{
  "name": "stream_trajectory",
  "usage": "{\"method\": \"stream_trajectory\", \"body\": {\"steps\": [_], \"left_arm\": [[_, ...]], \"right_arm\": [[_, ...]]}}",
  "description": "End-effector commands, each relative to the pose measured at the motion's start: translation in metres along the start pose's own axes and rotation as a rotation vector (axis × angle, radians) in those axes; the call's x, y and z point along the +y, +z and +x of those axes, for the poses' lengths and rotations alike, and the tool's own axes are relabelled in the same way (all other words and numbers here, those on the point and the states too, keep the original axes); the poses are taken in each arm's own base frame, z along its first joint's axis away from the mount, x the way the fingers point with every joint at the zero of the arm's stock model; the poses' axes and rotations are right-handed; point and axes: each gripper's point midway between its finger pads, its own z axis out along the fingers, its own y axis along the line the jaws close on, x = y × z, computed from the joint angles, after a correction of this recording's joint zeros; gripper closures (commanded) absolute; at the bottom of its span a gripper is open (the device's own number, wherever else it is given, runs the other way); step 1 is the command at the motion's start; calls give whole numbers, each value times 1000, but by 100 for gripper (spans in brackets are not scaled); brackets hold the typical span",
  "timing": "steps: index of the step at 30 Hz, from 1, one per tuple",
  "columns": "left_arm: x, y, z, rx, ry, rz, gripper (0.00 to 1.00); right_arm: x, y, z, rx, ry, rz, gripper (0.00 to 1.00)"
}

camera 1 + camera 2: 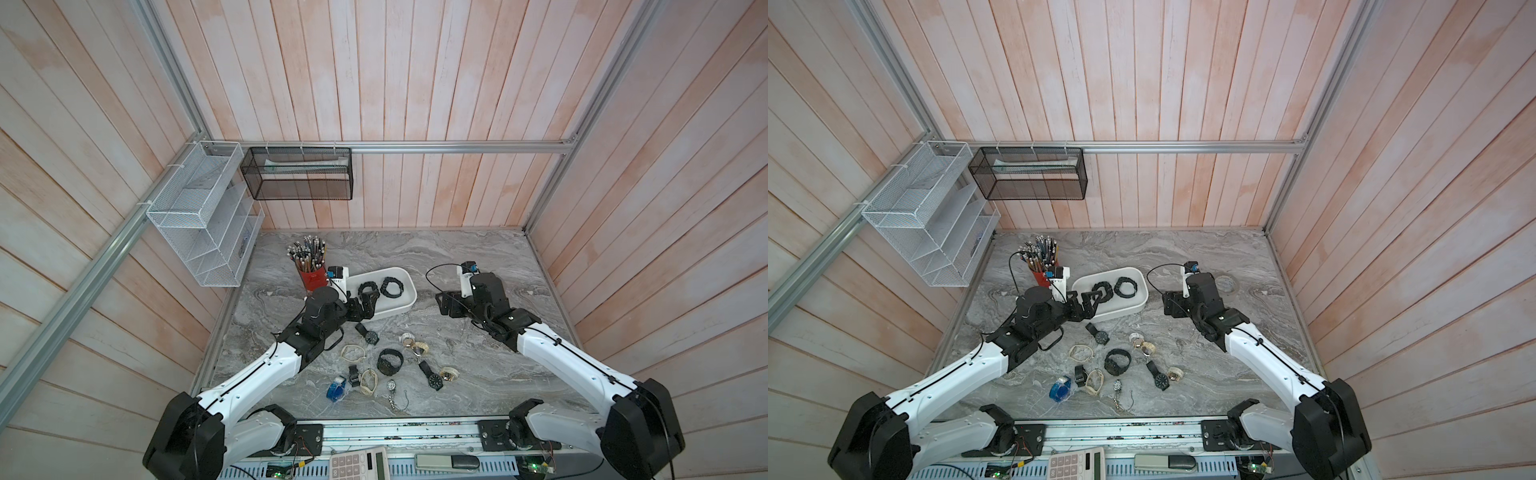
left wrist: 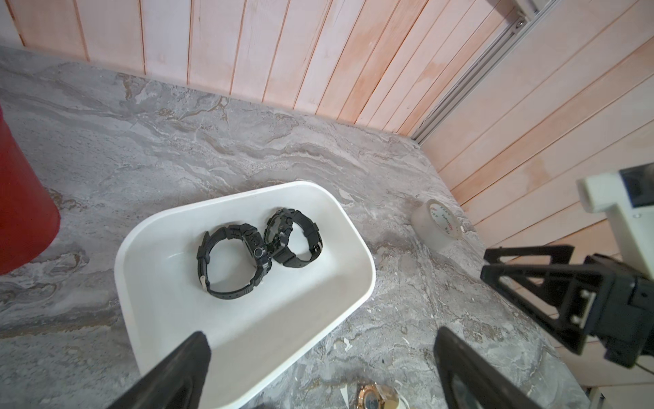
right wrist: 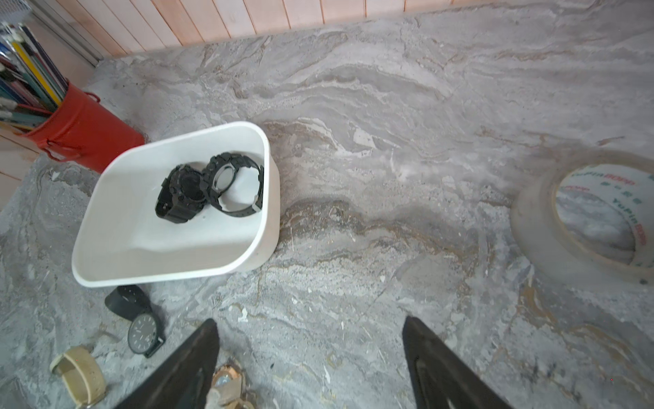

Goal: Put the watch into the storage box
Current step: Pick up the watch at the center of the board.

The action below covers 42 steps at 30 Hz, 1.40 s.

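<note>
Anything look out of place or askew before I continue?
Nothing spilled or damaged. The white rounded plastic storage box sits skewed on the grey marble table; inside, one chunky black watch rests against a second black watch. A clear tape roll lies apart from the box.

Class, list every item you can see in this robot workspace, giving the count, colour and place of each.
storage box: one, white, mid-table
black watches: two, black, touching, inside the storage box
loose watches: about ten, black, beige, gold, silver, blue, table in front of the box
pencil cup: one, red, left of the box
tape roll: one, clear, right of the box
white basket: one, left wall
black basket: one, back wall
calculator: one, white, near edge
table: one, grey marble
left gripper: open, empty, at the box's near rim
right gripper: open, empty, over bare table
</note>
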Motion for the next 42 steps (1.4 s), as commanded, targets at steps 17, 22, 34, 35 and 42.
{"method": "stream_trajectory", "body": {"steps": [17,22,34,35,42], "left_arm": [[-9,1,-5,-28,32,47,0],[-8,1,-3,-29,35,43,0],[-6,0,1,-21,41,40,1],[-6,-1,1,-24,42,40,0],[-3,-5,2,-26,49,28,0]], "right_arm": [[9,-48,138,406,113,64,26],[19,-55,155,436,113,43,27],[6,-54,183,473,87,145,35],[7,-52,183,469,86,145,36],[8,-44,182,459,59,166,51]]}}
